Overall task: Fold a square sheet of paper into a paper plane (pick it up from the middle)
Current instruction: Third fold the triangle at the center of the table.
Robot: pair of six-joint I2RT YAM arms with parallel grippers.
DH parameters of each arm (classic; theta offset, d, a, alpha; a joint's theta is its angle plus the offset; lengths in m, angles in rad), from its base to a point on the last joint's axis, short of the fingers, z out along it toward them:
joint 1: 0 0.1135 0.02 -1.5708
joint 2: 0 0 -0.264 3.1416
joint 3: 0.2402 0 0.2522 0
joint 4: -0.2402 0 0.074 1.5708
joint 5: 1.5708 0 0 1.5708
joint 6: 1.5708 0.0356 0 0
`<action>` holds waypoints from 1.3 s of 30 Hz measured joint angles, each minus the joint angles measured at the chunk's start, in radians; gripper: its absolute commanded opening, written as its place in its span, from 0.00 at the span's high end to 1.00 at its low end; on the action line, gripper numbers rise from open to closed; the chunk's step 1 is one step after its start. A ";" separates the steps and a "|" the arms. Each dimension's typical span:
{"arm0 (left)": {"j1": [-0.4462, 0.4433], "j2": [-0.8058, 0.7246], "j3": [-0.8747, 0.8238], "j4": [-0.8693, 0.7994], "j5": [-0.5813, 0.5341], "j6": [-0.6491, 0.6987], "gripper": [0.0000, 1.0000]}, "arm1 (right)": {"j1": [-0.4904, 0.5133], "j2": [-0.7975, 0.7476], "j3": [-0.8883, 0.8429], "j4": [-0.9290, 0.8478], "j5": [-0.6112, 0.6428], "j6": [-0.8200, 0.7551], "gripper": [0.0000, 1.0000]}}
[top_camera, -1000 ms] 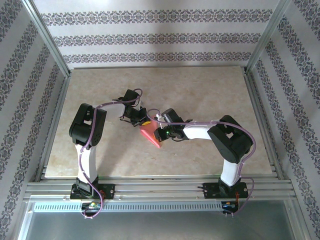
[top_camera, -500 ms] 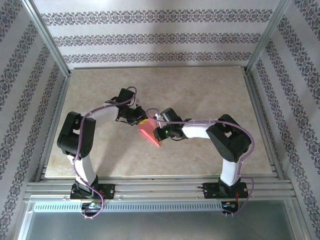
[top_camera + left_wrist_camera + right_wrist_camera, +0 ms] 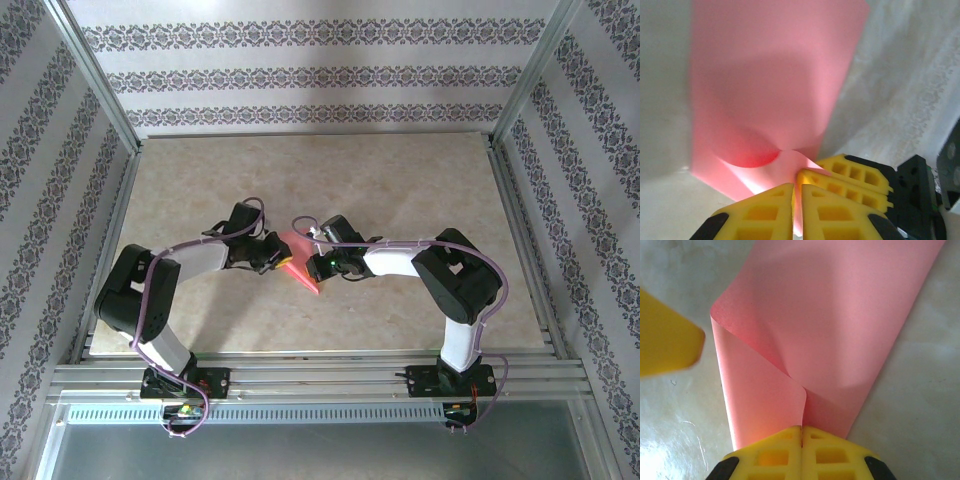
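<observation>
No text, label, brand or number is readable, neither on the paper (image 3: 830,315) nor the wallpaper (image 3: 300,75).

Plain salmon-pink across the square sheet of paper (image 3: 300,252), deepening to red in the shaded curl by the fold and paling to a washed-out pink where lit. Bright yellow on the fingers of the left end effector (image 3: 796,189) and the right end effector (image 3: 801,430), with black housings behind. Black and white on the arms (image 3: 135,300), mauve on the cables (image 3: 420,241). Cream-beige marbling on the table (image 3: 400,180). White walls (image 3: 320,75) banded with grey-purple floral stripes. Silver on the frame (image 3: 320,377).
</observation>
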 measured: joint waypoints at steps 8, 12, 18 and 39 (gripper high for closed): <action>-0.047 0.017 -0.013 0.080 -0.005 -0.053 0.90 | 0.000 0.005 0.006 -0.002 0.000 0.000 0.94; -0.053 0.034 -0.018 0.082 -0.020 -0.059 0.90 | 0.000 0.006 0.008 -0.004 0.000 0.000 0.94; -0.053 0.062 -0.035 0.088 -0.024 -0.061 0.90 | 0.000 0.012 0.018 -0.008 0.000 0.000 0.94; -0.053 0.090 -0.058 0.124 -0.028 -0.063 0.90 | 0.000 0.013 0.019 -0.012 0.000 0.000 0.94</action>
